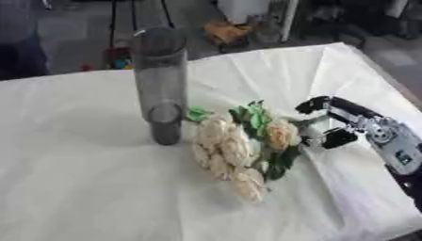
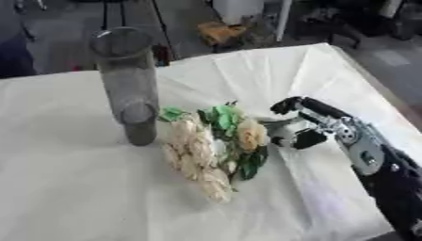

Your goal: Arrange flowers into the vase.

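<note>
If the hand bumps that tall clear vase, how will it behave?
The vase is tall and narrow, standing upright on a cloth-covered table, so it probably tips easily. It looks empty, hence likely light. If glass, it may break.

Just left of the right hand (image 2: 317, 123) lie the flowers (image 1: 235, 150); the tall vase (image 1: 160, 77) stands beyond them.

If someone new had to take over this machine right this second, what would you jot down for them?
Right hand: at the stem end of the flowers, fingers curled toward the stems; whether it already holds them I cannot tell.
Left hand: not in view.
Vase: upright on the white tablecloth, with no flowers in it, just left of the bunch.
Flowers: cream blooms with green leaves, lying flat on the cloth.
Done: nothing in the vase.
Left: secure the stems, lift, stand them in the vase.
</note>
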You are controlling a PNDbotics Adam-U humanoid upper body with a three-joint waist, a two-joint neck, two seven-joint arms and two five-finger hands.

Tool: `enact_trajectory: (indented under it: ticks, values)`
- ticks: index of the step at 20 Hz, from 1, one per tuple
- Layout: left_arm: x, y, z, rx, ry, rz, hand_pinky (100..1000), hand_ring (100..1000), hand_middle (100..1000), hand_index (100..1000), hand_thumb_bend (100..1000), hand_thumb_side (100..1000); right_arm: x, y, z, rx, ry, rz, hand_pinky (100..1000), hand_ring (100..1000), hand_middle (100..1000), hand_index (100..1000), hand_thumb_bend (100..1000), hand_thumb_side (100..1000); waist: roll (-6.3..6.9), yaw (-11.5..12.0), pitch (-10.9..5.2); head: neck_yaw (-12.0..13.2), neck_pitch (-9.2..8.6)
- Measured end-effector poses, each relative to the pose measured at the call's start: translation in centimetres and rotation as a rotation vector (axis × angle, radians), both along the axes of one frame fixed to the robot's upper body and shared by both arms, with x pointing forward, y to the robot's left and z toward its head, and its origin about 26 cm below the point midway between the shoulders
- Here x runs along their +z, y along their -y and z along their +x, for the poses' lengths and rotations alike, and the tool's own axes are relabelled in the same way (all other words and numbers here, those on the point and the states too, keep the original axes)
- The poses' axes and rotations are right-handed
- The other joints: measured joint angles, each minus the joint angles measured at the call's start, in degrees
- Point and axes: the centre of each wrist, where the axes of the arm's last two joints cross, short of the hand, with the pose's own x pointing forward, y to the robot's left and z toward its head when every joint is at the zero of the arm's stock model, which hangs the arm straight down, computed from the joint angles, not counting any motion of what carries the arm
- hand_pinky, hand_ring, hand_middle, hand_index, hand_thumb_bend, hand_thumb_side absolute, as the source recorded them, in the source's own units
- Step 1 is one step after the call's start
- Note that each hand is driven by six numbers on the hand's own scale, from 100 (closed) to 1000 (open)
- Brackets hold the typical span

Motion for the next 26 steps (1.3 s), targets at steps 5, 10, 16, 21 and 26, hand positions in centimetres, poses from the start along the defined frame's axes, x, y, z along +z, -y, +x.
enact_trajectory:
  ticks: [5,10,16,21,26]
  values:
    - [0.0,0.0,0.0,0.0,0.0,0.0,791,1000,897,876,798,1000,-0.08,0.01,0.2,0.0,-0.003,-0.016,890,823,767,871,470,248,0.01,0.1,0.0,-0.11,0.01]
    - [0.0,0.0,0.0,0.0,0.0,0.0,791,1000,897,876,798,1000,-0.36,-0.25,0.44,0.009,-0.006,-0.049,891,824,776,873,450,256,0.11,0.19,0.01,-0.19,0.01]
    - [0.0,0.0,0.0,-0.001,0.0,0.0,791,1000,898,877,799,1000,-0.41,-0.77,0.88,0.025,0.004,-0.102,892,825,778,874,429,266,0.13,0.28,0.01,-0.4,0.02]
    - [0.0,0.0,0.0,-0.001,0.0,0.0,791,1000,898,876,800,1000,-0.64,-0.68,0.88,0.026,0.002,-0.134,891,824,776,873,423,267,0.11,0.35,0.01,-0.44,0.04]
    - [0.0,0.0,0.0,-0.001,0.0,0.0,791,1000,898,876,800,1000,-0.85,-0.52,0.85,0.023,-0.002,-0.15,891,821,770,871,417,269,0.01,0.35,0.01,-0.48,0.05]
